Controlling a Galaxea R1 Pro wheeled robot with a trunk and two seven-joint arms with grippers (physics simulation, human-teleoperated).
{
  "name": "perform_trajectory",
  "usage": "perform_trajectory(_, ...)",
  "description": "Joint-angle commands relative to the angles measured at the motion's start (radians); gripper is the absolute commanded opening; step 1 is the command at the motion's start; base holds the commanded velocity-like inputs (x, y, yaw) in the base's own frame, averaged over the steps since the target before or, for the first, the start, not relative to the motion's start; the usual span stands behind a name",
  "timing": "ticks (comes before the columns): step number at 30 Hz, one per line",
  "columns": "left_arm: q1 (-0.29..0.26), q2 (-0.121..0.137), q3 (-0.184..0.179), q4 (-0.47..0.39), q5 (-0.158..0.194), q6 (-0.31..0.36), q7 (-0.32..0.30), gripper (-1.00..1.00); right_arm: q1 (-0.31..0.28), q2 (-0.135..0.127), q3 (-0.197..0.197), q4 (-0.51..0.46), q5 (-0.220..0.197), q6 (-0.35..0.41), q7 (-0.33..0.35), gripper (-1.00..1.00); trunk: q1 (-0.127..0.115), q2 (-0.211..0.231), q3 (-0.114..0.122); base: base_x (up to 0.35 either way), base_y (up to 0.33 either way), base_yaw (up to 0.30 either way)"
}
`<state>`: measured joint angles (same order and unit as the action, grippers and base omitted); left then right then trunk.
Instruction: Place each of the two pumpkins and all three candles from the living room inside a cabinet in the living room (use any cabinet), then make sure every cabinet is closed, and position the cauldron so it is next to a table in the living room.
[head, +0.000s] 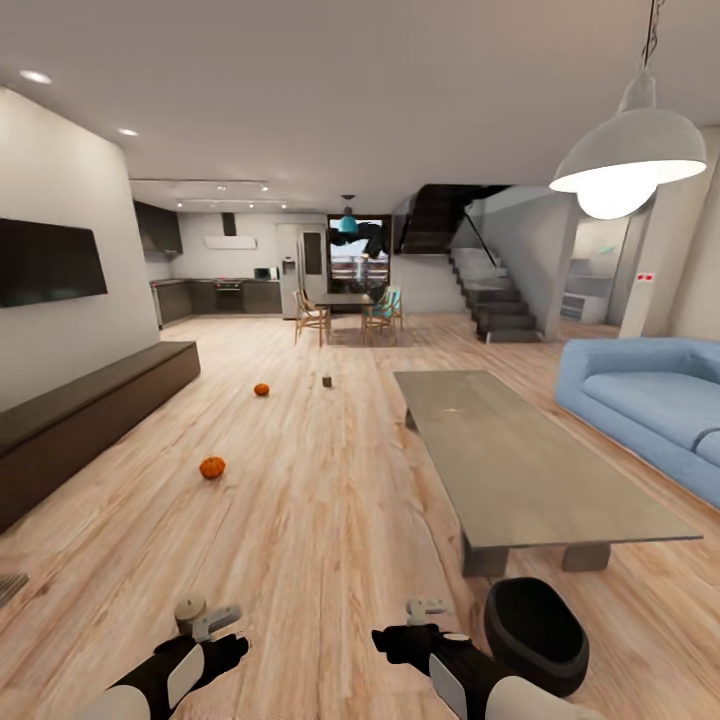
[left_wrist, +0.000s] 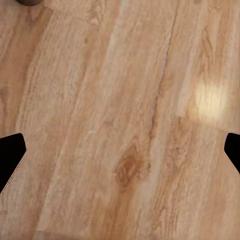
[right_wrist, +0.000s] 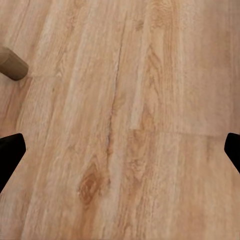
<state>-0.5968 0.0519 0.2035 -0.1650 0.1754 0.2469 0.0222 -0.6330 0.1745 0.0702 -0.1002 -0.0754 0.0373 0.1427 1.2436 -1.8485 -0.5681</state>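
Observation:
Two orange pumpkins lie on the plank floor, one nearer (head: 212, 467) and one farther (head: 261, 389). The long dark-brown cabinet (head: 90, 410) runs along the left wall with its fronts shut. A black cauldron (head: 535, 632) sits on the floor by the near end of the grey low table (head: 520, 460). A beige cylinder (right_wrist: 11, 63), seemingly a candle, lies on the floor beside my right gripper (right_wrist: 120, 150). Both grippers, left (head: 205, 615) and right (head: 425, 608), hang low over bare floor, open and holding nothing. The left gripper (left_wrist: 120, 152) has only planks between its fingers.
A blue sofa (head: 650, 400) stands at the right, behind the table. A black television (head: 50, 262) hangs above the cabinet. A small dark object (head: 327, 381) stands on the floor farther off, too small to identify. Dining chairs (head: 345, 315), a kitchen and stairs (head: 495, 300) lie beyond.

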Motion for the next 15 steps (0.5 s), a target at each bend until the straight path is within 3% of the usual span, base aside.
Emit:
perform_trajectory(1,0.000,0.000,0.001,-0.002,0.010,0.006,0.002,1.00,0.000,0.000,0.008,-0.001,-0.008,0.003,0.000,1.00,0.000,-0.001,-0.001,-0.002,0.004,0.273)
perform_trajectory(9,0.000,0.000,0.001,-0.002,0.010,0.006,0.002,1.00,0.000,0.000,0.008,0.000,-0.007,0.003,0.000,1.00,0.000,-0.001,-0.001,0.060,0.006,0.259)
perform_trajectory(15,0.000,0.002,0.002,-0.002,0.010,0.006,0.002,1.00,0.002,0.000,0.008,-0.001,-0.007,0.002,0.001,1.00,0.000,-0.001,-0.001,0.109,0.178,0.051)
